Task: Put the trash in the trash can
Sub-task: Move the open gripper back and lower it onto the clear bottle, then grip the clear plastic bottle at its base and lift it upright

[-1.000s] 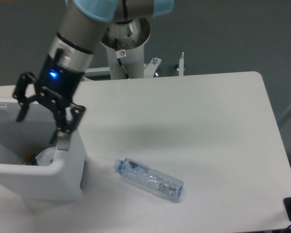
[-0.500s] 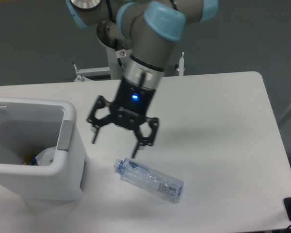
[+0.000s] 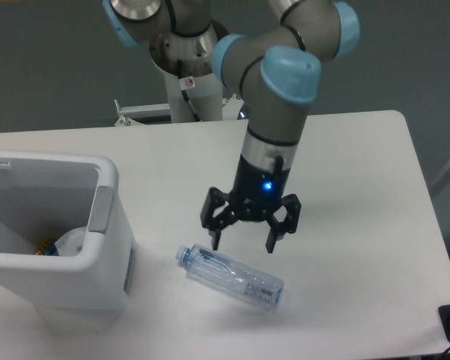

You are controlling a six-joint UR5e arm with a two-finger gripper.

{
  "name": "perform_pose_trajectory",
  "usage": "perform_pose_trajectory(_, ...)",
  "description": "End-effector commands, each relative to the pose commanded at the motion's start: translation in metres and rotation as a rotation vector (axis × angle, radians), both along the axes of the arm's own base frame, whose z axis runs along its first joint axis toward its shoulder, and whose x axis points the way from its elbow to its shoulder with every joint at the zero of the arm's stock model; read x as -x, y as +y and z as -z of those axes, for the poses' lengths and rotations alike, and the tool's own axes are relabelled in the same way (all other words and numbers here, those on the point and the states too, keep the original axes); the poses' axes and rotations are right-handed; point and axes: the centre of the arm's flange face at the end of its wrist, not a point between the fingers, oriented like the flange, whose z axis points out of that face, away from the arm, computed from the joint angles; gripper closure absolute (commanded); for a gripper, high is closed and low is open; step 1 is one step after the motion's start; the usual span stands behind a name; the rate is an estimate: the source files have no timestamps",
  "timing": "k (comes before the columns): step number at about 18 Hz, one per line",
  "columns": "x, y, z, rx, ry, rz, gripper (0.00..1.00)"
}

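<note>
The tool (image 3: pixel 244 244) hangs with its two black fingers spread wide apart and pointing down, holding nothing. One of its fingertips is toward the neck end of the clear plastic bottle (image 3: pixel 231 276) and the other is over its middle; the tip over the middle does not touch the bottle, but whether the one toward the neck end touches it cannot be told. A blue light glows on the tool's body, just above the fingers. The grey arm (image 3: pixel 276 124) with light blue joint caps rises from the tool toward 12 o'clock and bends back to its base at the far edge of the surface.

The bottle lies on its side on the white surface (image 3: pixel 345 187), at 6 o'clock from the tool, its blue cap (image 3: pixel 182 255) pointing toward 10 o'clock and its bottom toward 4 o'clock.

The trash can (image 3: pixel 56 240) stands well apart at 9 o'clock from the tool, near the left edge of the surface, upright and open at the top, with a grey panel on the side facing the tool. Inside it, low against the near wall, lies the white wrapper (image 3: pixel 71 241), with a small bit of orange and blue stuff just beside it that is too small to make out.
</note>
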Motion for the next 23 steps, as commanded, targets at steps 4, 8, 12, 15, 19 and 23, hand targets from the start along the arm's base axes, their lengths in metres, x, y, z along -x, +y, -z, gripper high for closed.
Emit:
perform_pose_trajectory(4,0.008,0.004,0.032,0.053,-0.043,-0.065,0.0)
perform_pose_trajectory(8,0.014,0.011,0.08,0.147,-0.091,-0.176,0.0)
perform_pose_trajectory(12,0.018,0.027,0.107,0.178,-0.124,-0.244,0.0)
perform_pose_trajectory(15,0.029,0.04,0.123,0.211,-0.114,-0.3,0.0)
perform_pose_trajectory(19,0.024,0.055,0.147,0.266,-0.096,-0.319,0.0)
perform_pose_trajectory(23,0.024,0.055,0.152,0.278,-0.093,-0.325,0.0)
